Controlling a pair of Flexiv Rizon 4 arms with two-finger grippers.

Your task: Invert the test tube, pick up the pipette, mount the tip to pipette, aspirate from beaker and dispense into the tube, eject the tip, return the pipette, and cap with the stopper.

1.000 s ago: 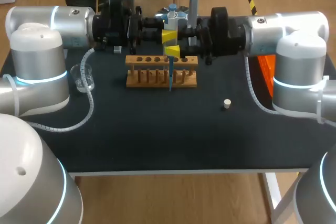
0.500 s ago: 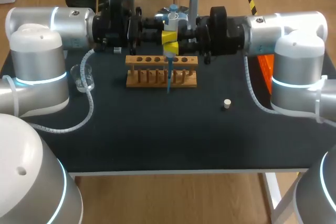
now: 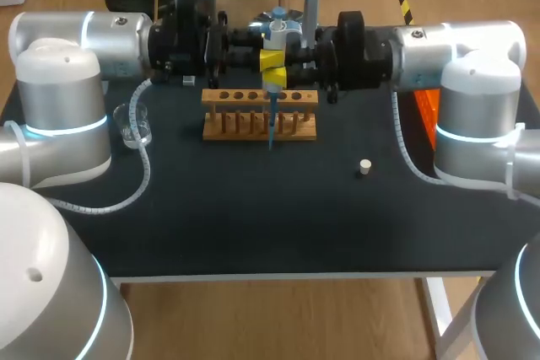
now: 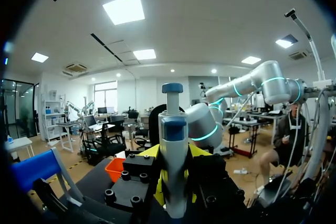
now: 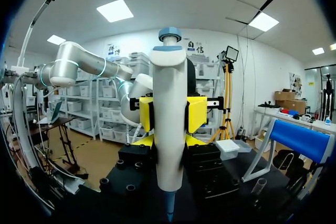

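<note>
- The left gripper (image 3: pixel 271 59) comes in from the left side and is closed on the white upright pipette with the blue plunger cap (image 5: pixel 169 87), a yellow tip pressed against each side of the barrel.
- The right gripper (image 3: pixel 275 78) meets it from the opposite side, just under the left one. It is clamped on the same pipette, with its yellow fingertips (image 5: pixel 147 114) tight against the barrel on both sides.
- The thin blue pipette tip (image 3: pixel 272 124) hangs straight down from the pair of grippers.
- The wooden test tube rack with a row of round holes (image 3: pixel 245 124) stands on the black bench (image 3: pixel 253 225) directly beneath both grippers. The blue tip crosses its front, and I cannot tell whether it enters a hole.
- The small clear glass beaker (image 3: pixel 132 122) sits well off to the left gripper's side, below the left arm.
- The little white stopper (image 3: pixel 364 166) lies alone on the bench, well apart from the right gripper and nearer the robot.
</note>
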